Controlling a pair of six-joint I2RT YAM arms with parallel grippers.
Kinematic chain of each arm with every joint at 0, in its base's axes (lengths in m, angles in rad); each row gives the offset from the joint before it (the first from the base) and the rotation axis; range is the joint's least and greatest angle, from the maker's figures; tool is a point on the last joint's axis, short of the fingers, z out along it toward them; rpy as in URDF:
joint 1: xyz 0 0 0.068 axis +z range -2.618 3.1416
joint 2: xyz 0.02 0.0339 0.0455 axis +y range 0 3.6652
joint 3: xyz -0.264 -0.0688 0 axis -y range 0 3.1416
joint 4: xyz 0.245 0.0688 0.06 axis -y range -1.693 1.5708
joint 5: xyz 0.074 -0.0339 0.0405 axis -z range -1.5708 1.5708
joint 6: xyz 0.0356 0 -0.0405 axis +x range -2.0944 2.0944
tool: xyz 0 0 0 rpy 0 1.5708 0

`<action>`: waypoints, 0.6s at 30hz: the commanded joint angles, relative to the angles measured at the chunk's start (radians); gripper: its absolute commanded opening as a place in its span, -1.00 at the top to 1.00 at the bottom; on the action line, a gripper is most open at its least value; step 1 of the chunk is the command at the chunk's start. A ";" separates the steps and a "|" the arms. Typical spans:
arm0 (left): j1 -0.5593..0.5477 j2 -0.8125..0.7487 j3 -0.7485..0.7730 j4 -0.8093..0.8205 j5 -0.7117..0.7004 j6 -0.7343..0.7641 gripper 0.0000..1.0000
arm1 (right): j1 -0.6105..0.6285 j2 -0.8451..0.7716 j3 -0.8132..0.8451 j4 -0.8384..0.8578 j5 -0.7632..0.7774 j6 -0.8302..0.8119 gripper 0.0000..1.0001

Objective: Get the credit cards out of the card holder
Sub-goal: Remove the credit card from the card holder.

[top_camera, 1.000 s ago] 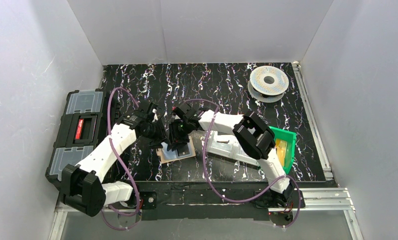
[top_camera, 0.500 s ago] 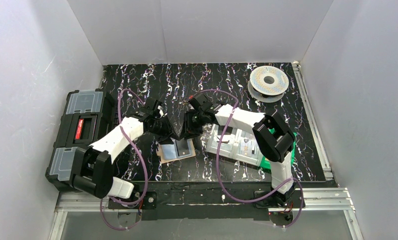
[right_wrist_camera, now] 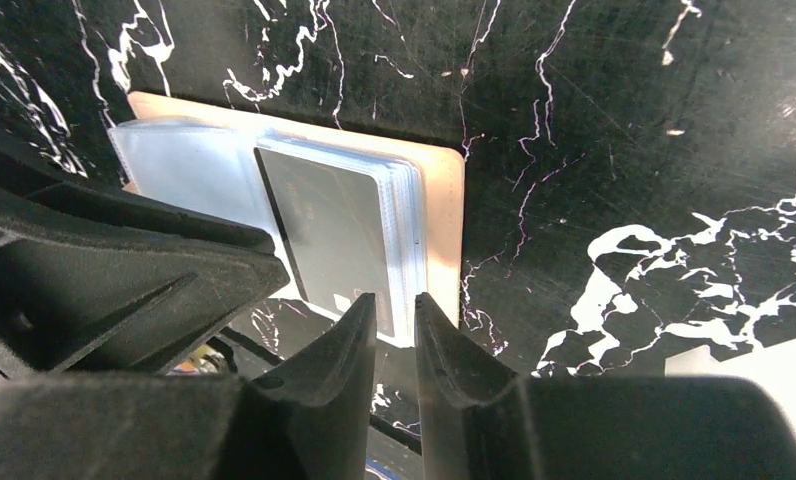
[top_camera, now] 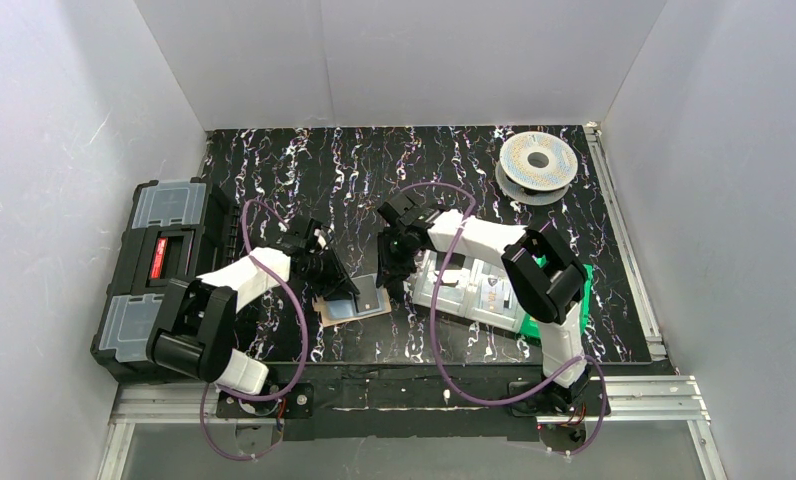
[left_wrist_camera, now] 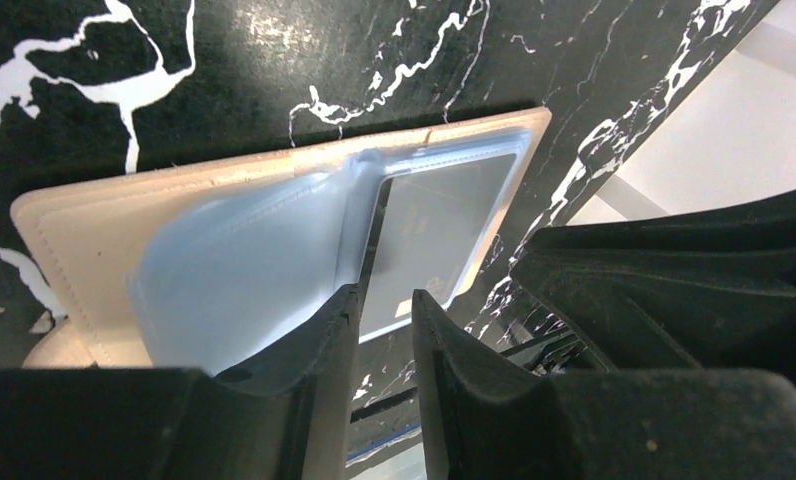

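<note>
1. Two robot arms meet over an open tan card holder (top_camera: 352,308) on the black marbled desk (top_camera: 424,170). The holder lies flat toward the desk's 6 o'clock edge, just left of centre.
2. The credit cards (right_wrist_camera: 339,240) sit inside the holder's clear plastic sleeves. One dark grey card faces up on the stack over the right-hand panel, and none lies loose on the desk.
3. The left tool (top_camera: 352,296) reaches in from 9 o'clock and points down at the holder's middle fold. In the left wrist view the left tool (left_wrist_camera: 384,305) has its jaws a narrow slit apart, poised over the near edge of the sleeves (left_wrist_camera: 244,260). Nothing is visibly clamped between them.
4. The right tool (top_camera: 380,288) comes down from 1 o'clock onto the holder's right panel. In the right wrist view the right tool (right_wrist_camera: 394,312) is likewise almost closed, with a slim gap over the lower edge of the card stack. No firm pinch is visible.
5. The two tools stand just beside each other, and each wrist camera catches the other's black finger.
6. A clear compartment tray (top_camera: 469,290) lies at the holder's 3 o'clock, with a green bin (top_camera: 574,290) beyond it.
7. A black toolbox (top_camera: 159,270) sits at the desk's 9 o'clock and a spool (top_camera: 537,165) at 1 o'clock.
</note>
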 commanded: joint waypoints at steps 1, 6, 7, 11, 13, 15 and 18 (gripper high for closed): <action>0.009 0.014 -0.034 0.064 0.026 -0.005 0.51 | 0.023 0.019 0.055 -0.046 0.032 -0.045 0.47; 0.016 0.015 -0.063 0.083 0.028 0.001 0.52 | 0.045 0.040 0.072 -0.061 0.056 -0.053 0.52; 0.017 0.014 -0.068 0.088 0.030 0.002 0.52 | 0.049 0.044 0.074 -0.063 0.059 -0.053 0.54; 0.020 0.008 -0.089 0.113 0.039 0.004 0.52 | 0.060 0.063 0.080 -0.066 0.065 -0.054 0.60; 0.021 0.005 -0.099 0.126 0.044 0.006 0.52 | 0.065 0.075 0.086 -0.069 0.070 -0.054 0.62; 0.022 0.003 -0.113 0.144 0.051 0.006 0.52 | 0.069 0.088 0.094 -0.076 0.073 -0.057 0.66; 0.024 0.000 -0.133 0.176 0.065 0.005 0.54 | 0.076 0.107 0.110 -0.084 0.072 -0.061 0.69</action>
